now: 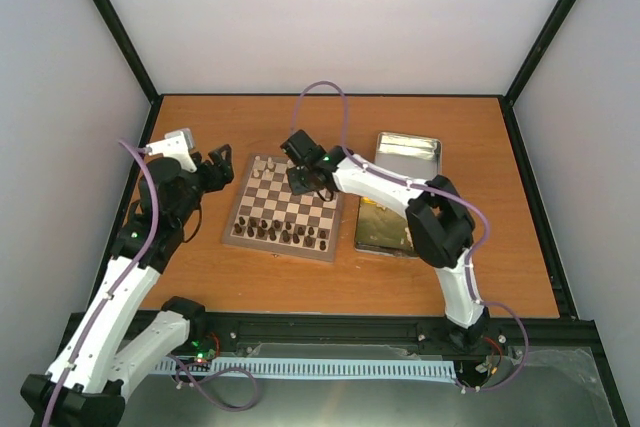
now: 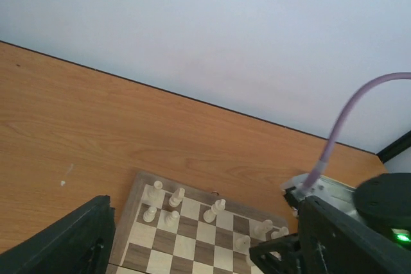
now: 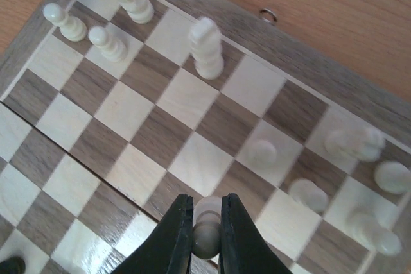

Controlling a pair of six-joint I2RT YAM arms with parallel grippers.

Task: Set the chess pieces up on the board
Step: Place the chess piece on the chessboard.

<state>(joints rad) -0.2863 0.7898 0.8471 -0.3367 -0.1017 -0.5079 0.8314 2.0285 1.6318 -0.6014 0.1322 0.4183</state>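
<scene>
Right hand [image 3: 207,199] pinching cream pawn [image 3: 207,215] over board [image 3: 186,97] | left hand [image 1: 218,163] spread wide | gold tin [image 1: 383,229] contents unclear

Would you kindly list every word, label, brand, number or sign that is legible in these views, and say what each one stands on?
None: no legible text in any view.
The board shows plain checks only, with no letters or numbers on its border.
The gold tin and silver tin lid show no readable print.
The chess piece pinched in the right gripper is unmarked.
</scene>
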